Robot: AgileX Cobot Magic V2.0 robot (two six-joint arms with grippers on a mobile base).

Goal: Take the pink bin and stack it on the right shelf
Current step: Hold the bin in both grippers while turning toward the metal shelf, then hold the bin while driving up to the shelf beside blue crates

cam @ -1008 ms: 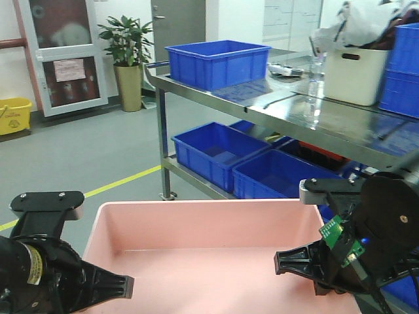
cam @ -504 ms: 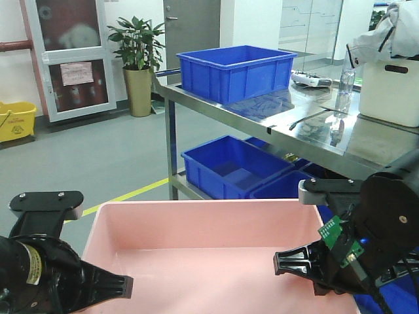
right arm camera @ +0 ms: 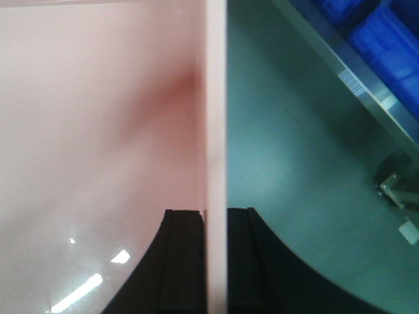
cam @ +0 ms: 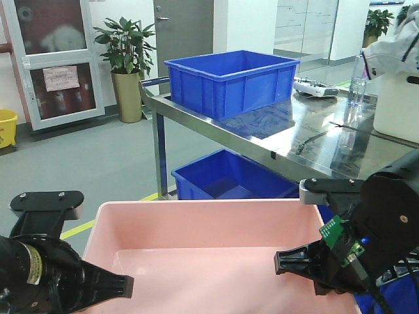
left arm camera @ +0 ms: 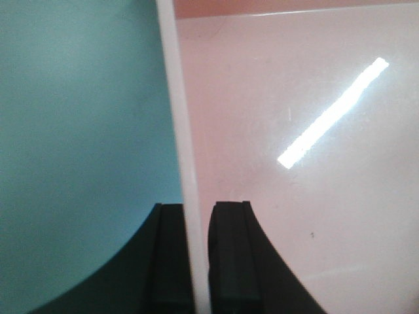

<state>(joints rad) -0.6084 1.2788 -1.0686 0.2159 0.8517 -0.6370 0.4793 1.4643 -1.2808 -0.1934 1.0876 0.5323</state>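
The pink bin (cam: 216, 229) hangs low in the front view, held level between my two arms. My left gripper (cam: 124, 284) is shut on its left wall; in the left wrist view that gripper (left arm camera: 196, 206) has the pale rim (left arm camera: 177, 98) pinched between its black fingers. On the opposite wall my right gripper (cam: 281, 261) is shut too, and the right wrist view shows it (right arm camera: 215, 210) clamping the rim (right arm camera: 215, 98). The right shelf (cam: 294, 131), a glossy grey metal top, stands ahead and to the right, above the bin's level.
A blue crate (cam: 229, 82) sits on the shelf top, with a bottle (cam: 357, 78) and a cream bin (cam: 400, 104) further right. Another blue crate (cam: 229, 180) rests on the lower level. A potted plant (cam: 127, 65) and grey doors stand behind. A yellow floor line (cam: 78, 229) runs left.
The shelf and its blue crates have shifted and grown larger in the front view; the cream bin has slid right. Both grippers keep the same hold on the pink bin.
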